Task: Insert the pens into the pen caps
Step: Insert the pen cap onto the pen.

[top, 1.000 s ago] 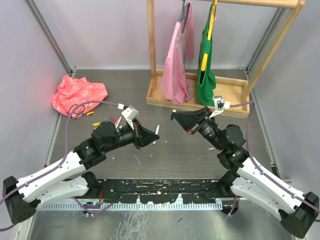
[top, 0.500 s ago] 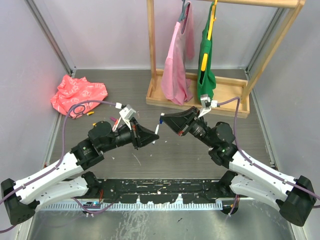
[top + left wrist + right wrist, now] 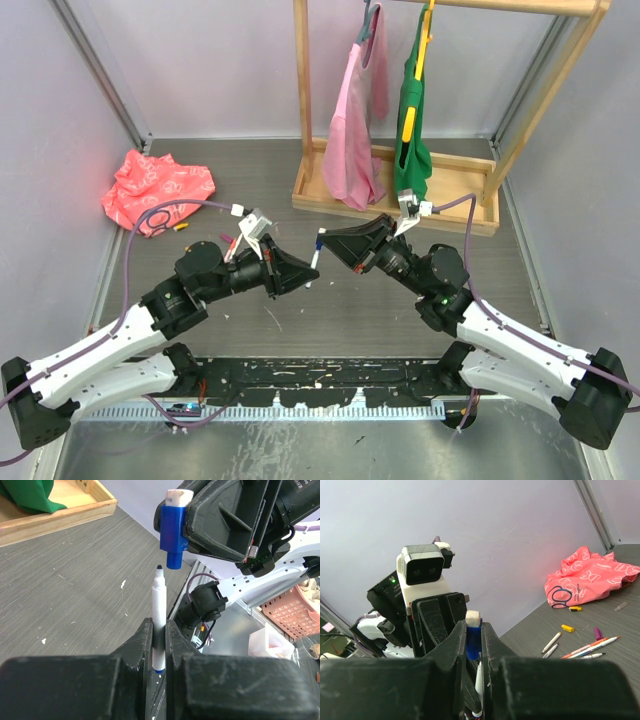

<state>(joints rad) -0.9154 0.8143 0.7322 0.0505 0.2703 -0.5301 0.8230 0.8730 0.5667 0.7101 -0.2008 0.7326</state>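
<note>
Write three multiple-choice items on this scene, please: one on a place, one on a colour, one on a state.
1. Where is the cap relative to the tip of the pen?
A. pushed over it
B. just beyond it, apart
C. far off to one side

2. What colour is the cap in the right end effector?
A. red
B. blue
C. yellow

3. The left end effector is:
A. open and empty
B. shut on nothing
C. shut on the pen

Key:
1 B: the left wrist view shows a small gap between tip and cap.
2 B: both wrist views show it blue.
3 C: it clamps the white barrel.
</note>
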